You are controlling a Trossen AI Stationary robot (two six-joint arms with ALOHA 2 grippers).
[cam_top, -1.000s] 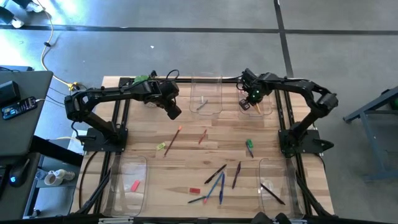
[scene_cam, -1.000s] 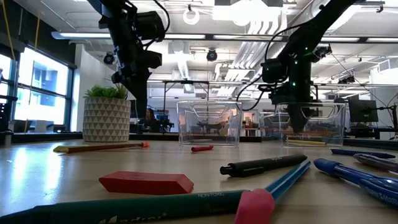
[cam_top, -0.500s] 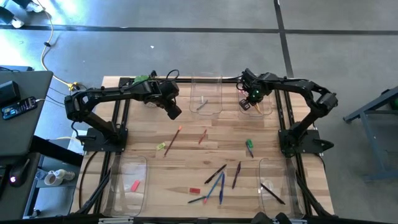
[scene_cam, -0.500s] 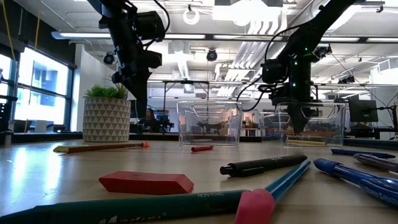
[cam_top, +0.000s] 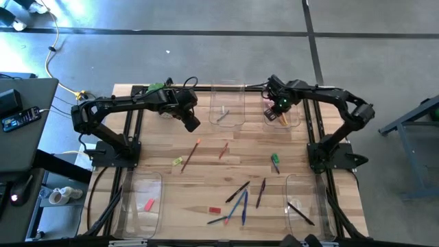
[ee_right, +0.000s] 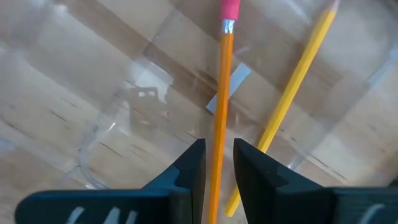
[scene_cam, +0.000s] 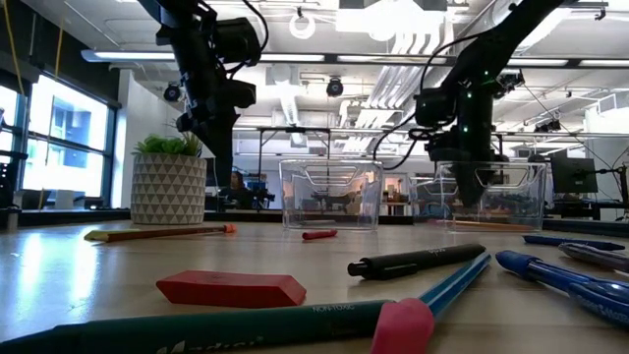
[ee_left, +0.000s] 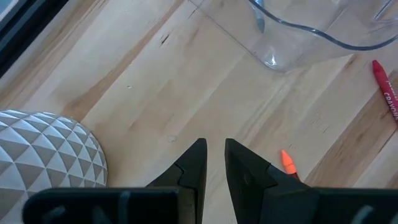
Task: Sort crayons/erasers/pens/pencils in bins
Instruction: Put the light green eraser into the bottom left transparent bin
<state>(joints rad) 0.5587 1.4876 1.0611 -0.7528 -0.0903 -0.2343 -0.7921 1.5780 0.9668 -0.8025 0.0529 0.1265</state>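
Note:
My right gripper [cam_top: 273, 115] points down into the far right bin [cam_top: 288, 122], its fingers open. An orange pencil [ee_right: 222, 93] with a pink eraser end lies below the gap between its fingers without touching them, next to a yellow pencil [ee_right: 298, 74] on the bin floor. My left gripper [cam_top: 193, 125] hangs over bare table near the far middle bin [cam_top: 228, 110], narrowly open and holding nothing [ee_left: 215, 144]. An orange pencil [cam_top: 190, 155], a red crayon [cam_top: 223, 150], erasers [cam_top: 275, 159] and pens [cam_top: 238, 192] lie flat on the table.
A potted plant [ee_left: 43, 149] stands close by my left gripper at the table's far edge. The near left bin [cam_top: 140, 199] holds a pink eraser [cam_top: 149, 204]. The near right bin [cam_top: 302, 206] holds a black pen [cam_top: 300, 213]. A red eraser [cam_top: 215, 210] lies near the front.
My right gripper has opened in place over the far right bin.

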